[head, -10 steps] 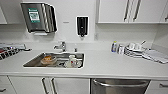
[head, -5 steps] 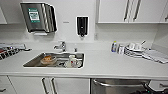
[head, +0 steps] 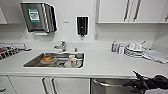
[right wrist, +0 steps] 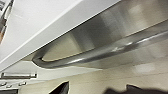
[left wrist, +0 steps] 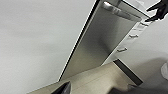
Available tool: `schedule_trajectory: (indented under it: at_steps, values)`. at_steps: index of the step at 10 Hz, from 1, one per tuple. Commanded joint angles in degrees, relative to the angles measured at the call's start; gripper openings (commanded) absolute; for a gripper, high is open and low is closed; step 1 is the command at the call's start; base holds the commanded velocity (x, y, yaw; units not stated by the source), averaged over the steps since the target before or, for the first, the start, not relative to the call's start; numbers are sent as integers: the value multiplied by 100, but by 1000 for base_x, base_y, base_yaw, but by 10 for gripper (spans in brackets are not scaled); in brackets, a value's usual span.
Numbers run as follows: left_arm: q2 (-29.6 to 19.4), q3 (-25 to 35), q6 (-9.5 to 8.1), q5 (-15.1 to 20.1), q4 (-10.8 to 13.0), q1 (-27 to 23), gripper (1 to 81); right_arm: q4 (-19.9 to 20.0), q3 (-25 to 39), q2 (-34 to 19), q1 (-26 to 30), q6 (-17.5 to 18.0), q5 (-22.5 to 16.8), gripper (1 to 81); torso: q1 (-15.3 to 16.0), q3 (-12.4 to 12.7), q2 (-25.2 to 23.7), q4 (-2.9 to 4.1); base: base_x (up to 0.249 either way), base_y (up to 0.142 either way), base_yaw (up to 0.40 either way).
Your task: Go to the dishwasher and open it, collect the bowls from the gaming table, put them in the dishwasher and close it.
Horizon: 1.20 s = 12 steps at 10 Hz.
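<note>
- Right gripper point(head: 139, 79), a black jointed claw, reaches in from the lower right of the head view, its fingers spread and empty, just beside the right end of the dishwasher's bar handle point(head: 110, 84) but not visibly around it.
- Left gripper: its fingertips barely show at the edge of the left wrist view, so I cannot tell whether they are spread or closed.
- Built-in dishwasher with a brushed stainless-steel front point(left wrist: 105, 42) sits under the white counter point(head: 112, 65), to the right of the white cabinet doors point(head: 30, 85) below the steel sink point(head: 32, 62); its door appears shut.
- From the right wrist, the rounded steel bar handle point(right wrist: 100, 53) curves into the door just beneath the counter's edge.
- Judged step: opening the dishwasher, with the grasp not yet made.
- Risk: the handle sits close under the counter lip, so a high approach could strike the counter instead of hooking the bar.
- Risk: the gripper stands at the handle's end; a pull from there could slide off the smooth round bar.
</note>
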Motion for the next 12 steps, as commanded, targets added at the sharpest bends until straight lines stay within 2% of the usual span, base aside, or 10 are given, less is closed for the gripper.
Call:
schedule_trajectory:
  at_steps: [1,3,7,9,12]
  values:
    - [-273,130,-10,28,89,-522,811,122,-529,468,867,470,-622,811,0,0,0,0,0,0,0]
    - [-291,130,-10,20,98,-522,811,131,-916,787,884,717,-737,811,0,-2,0,0,0,0,0]
    - [-274,130,-2,20,115,-522,811,140,-1391,875,875,1130,-755,811,2,-2,0,0,0,0,0]
    - [-281,130,-2,20,115,-505,811,140,-1532,927,814,1148,-755,811,2,-5,0,0,0,0,0]
    - [-273,130,-2,11,133,-487,811,69,-1751,1059,437,1130,-746,811,2,-5,0,0,0,0,0]
